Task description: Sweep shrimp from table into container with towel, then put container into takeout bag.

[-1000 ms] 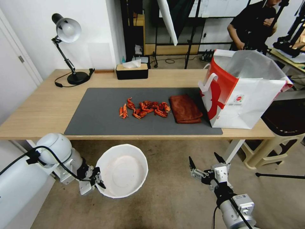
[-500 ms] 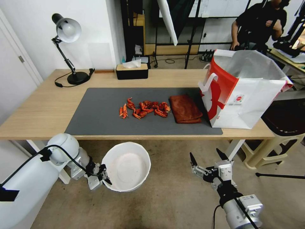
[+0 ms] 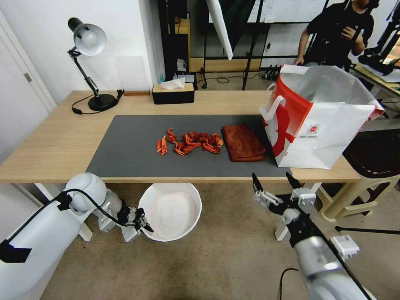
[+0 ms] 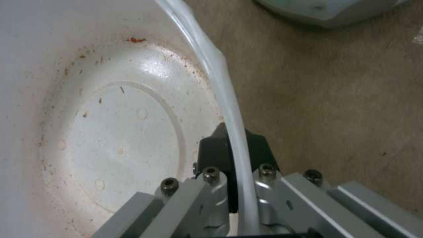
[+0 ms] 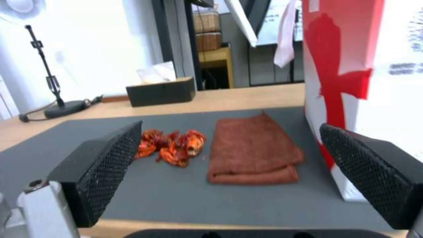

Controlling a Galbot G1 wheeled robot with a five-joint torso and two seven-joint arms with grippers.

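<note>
A pile of red-orange shrimp (image 3: 189, 143) (image 5: 172, 147) lies on the dark grey mat of the table (image 3: 54, 141). Just right of it rests the folded rust-red towel (image 3: 243, 143) (image 5: 251, 153). The takeout bag (image 3: 321, 118) (image 5: 343, 66) stands open at the table's right end. Below the front edge, my left gripper (image 3: 141, 223) (image 4: 231, 158) is shut on the rim of the white container (image 3: 170, 210) (image 4: 110, 132), which hangs over the floor. My right gripper (image 3: 276, 185) (image 5: 229, 178) is open, higher than the table's front edge and facing the towel.
A black tissue box (image 3: 173, 92) and a desk lamp (image 3: 89, 62) stand at the back of the table. A beige plastic stool (image 3: 366, 175) sits right of the table. Bare floor lies beneath both arms.
My left gripper has carried the container toward the table's front edge. My right gripper has risen well above table-top height, still open.
</note>
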